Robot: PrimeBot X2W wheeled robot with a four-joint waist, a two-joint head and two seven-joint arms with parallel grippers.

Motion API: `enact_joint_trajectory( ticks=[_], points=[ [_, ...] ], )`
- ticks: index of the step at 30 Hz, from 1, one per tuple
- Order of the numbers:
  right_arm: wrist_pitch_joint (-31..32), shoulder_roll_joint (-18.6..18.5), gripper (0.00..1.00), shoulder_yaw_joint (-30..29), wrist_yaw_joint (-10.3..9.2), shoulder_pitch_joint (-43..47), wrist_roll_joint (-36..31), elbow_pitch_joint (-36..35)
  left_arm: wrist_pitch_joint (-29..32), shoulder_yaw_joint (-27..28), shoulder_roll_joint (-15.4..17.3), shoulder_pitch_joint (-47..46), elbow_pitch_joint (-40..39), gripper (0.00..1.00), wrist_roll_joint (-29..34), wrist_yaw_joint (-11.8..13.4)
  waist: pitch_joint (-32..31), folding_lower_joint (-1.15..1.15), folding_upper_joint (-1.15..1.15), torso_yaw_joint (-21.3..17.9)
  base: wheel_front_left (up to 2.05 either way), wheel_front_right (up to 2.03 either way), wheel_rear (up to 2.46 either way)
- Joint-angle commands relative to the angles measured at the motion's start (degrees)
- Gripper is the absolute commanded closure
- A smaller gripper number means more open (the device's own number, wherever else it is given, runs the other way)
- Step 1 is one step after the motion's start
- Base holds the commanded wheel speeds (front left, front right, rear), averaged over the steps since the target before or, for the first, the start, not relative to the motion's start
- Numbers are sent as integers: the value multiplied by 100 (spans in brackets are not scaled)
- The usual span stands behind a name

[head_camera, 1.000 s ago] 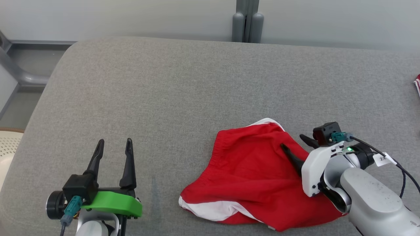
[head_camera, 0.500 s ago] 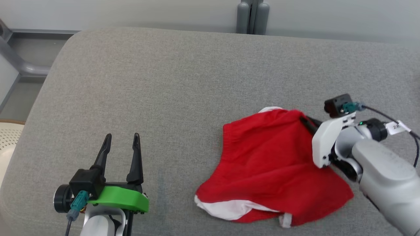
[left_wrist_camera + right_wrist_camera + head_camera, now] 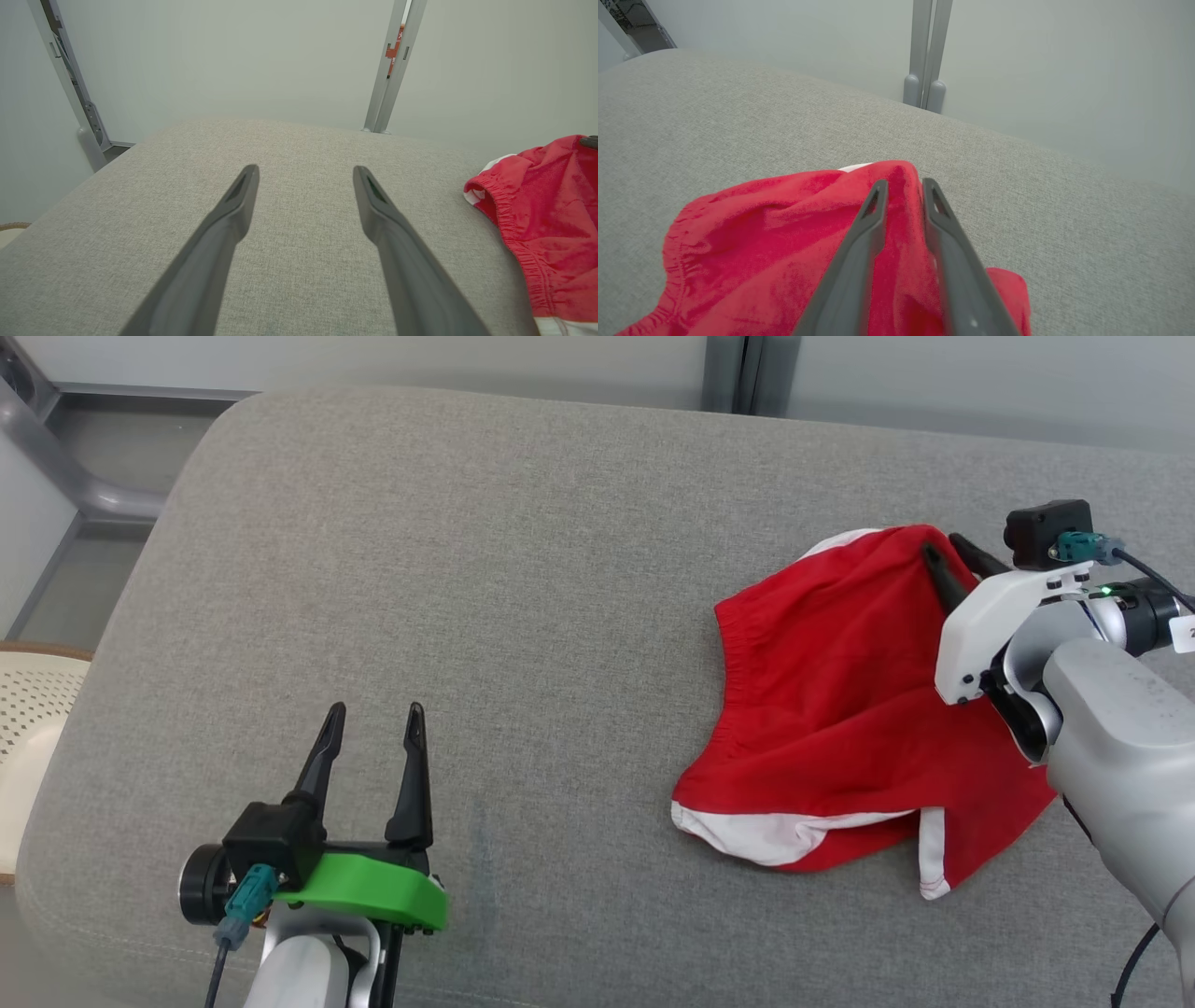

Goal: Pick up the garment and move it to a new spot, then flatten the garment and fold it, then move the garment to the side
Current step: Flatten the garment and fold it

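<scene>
right gripper (image 3: 904, 183) jaws narrow, pinching a ridge of the red fabric shorts with white trim (image 3: 822, 709), which lie on the right of the grey upholstered surface (image 3: 467, 569). left gripper (image 3: 375, 709) wide open, empty. The bite looks shallow, so the cloth may slip out mid-carry.

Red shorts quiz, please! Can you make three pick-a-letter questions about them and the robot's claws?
1. Where on the grey cushion do the red shorts lie? A) robot's left B) robot's right C) off the front edge
2. What colour is the shorts' trim? A) blue B) white C) yellow
3. What is the left claw doing? A) open, holding nothing B) pinching the shorts C) holding a ball
Answers: 1 B, the right claw pinches them there; 2 B, white bands edge the legs; 3 A, its fingers stand apart over bare cushion.
</scene>
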Motion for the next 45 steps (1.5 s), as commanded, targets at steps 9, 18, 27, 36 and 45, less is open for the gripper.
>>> enact_joint_trajectory(
  ticks=[9, 18, 27, 36, 45],
  points=[
    [-645, -33, 0, 59, -9, 270, -99, -80, -17, 148, 7, 127, 82, 0, 75, -15, -345, 0, 0, -340, 0, 0, 0],
    [-645, -295, 0, -1212, -9, 1647, -620, -1765, -17, 410, 7, 432, 65, 0, 244, -110, -653, 0, 0, -802, 0, 0, 0],
    [-647, 12, 0, -2696, -9, 3369, -1262, -3297, -17, 612, 8, 635, 23, 0, 301, -167, -776, 0, 0, -1117, 0, 0, 0],
    [-647, 612, 0, -3127, -8, 4882, -1481, -4204, -17, 668, 9, 634, 44, 0, 333, -221, -809, 0, 0, -1123, 0, 0, 0],
    [-647, 888, 0, -2628, -8, 5171, -1672, -4030, -17, 656, 9, 603, 25, 0, 355, -226, -731, 0, 0, -1082, 0, 0, 0]
  ],
)
